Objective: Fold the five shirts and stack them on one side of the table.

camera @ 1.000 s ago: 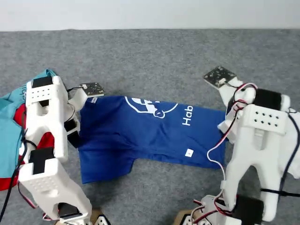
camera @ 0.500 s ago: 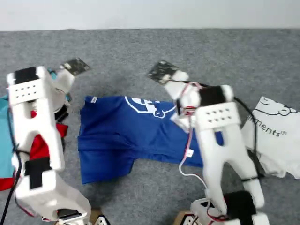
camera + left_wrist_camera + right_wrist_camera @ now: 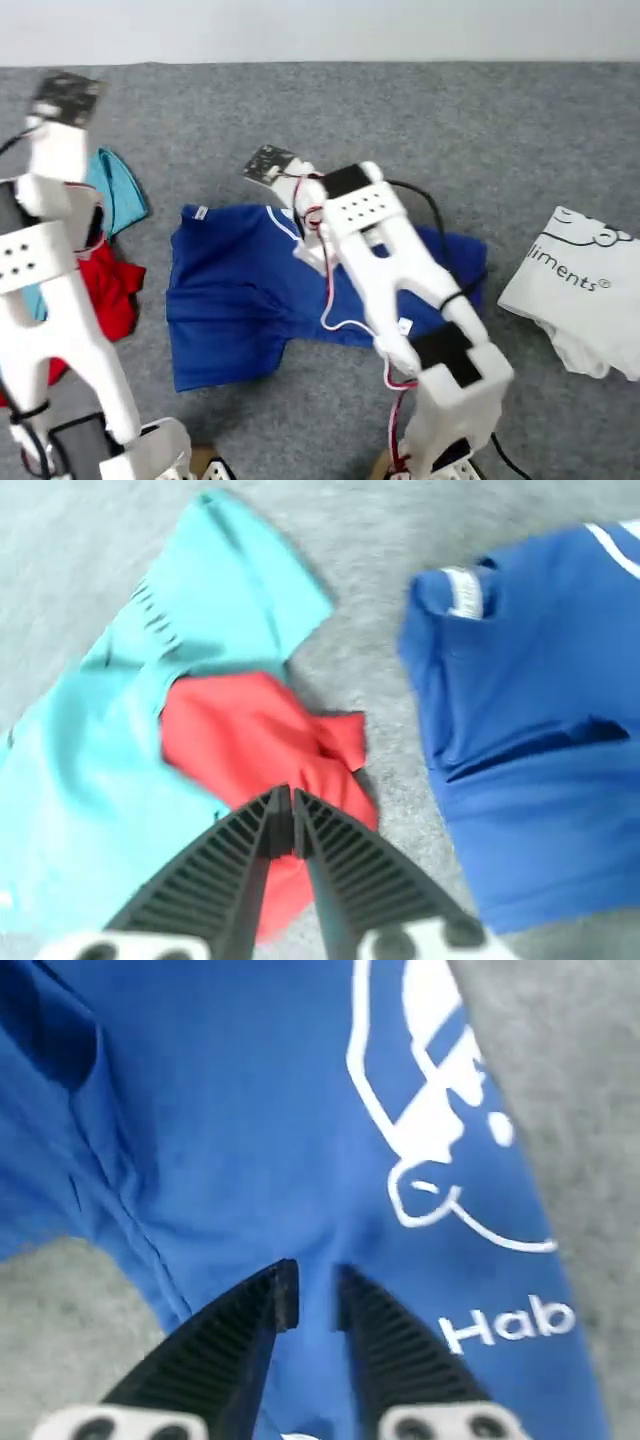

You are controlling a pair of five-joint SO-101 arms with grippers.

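Observation:
A blue shirt [image 3: 230, 290] with a white print lies folded in half lengthwise in the middle of the table. My right arm [image 3: 360, 215] stretches over its middle. The right gripper [image 3: 315, 1295] hovers just above the blue shirt [image 3: 230, 1110] beside the print, open by a narrow gap with nothing held. My left gripper [image 3: 285, 815] is shut and empty, hanging over a crumpled red shirt [image 3: 260, 740] to the left of the blue shirt [image 3: 530, 730]. A teal shirt [image 3: 170, 650] lies partly under the red one. A folded white shirt [image 3: 580, 285] rests at the right.
The red shirt [image 3: 110, 290] and teal shirt [image 3: 115, 190] are heaped at the table's left edge under the left arm [image 3: 50, 270]. Bare grey table [image 3: 400, 120] stretches behind the blue shirt.
The right arm swung left from the blue shirt's right edge to over its middle, uncovering the white shirt. The left arm drew back from the blue shirt's left corner to above the red shirt.

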